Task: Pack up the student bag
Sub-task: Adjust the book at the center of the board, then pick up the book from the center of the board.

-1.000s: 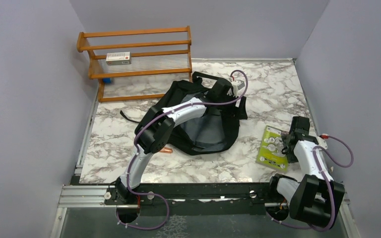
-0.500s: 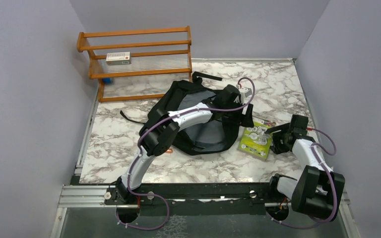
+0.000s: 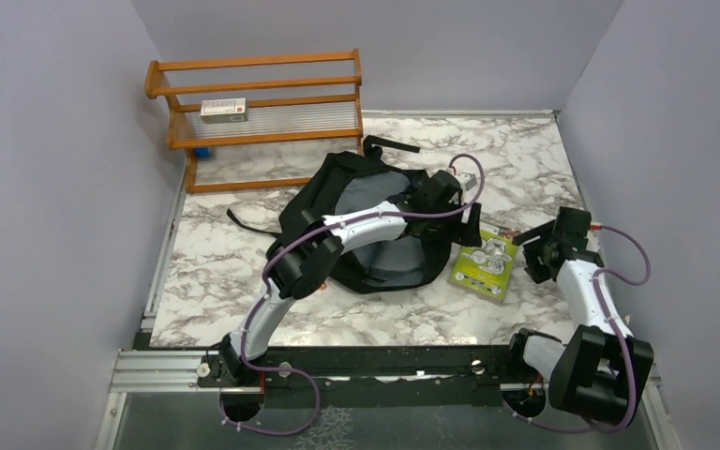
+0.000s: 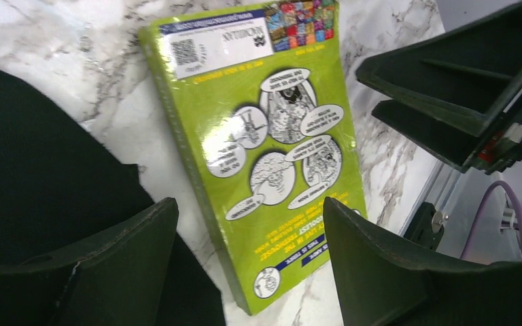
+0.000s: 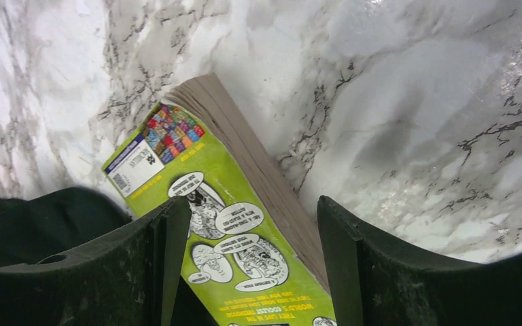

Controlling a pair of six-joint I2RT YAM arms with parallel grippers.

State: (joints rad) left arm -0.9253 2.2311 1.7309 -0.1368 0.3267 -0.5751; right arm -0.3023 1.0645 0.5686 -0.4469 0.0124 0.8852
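My right tool (image 5: 250, 210) had swung left since a second before, jaws spread, pinching nothing, green book (image 3: 483, 265) slid over to just beside the student bag (image 3: 389, 272), my left tool (image 4: 248, 224) spread above the book, student bag lying open mid-way across the worktop (image 3: 244, 244), wooden rack (image 3: 262, 112) behind.

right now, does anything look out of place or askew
The green book lies flat on the table, skewed, right of the student bag rather than inside it. One black strap trails loose off the bag's left side. Nothing looks spilled or damaged.
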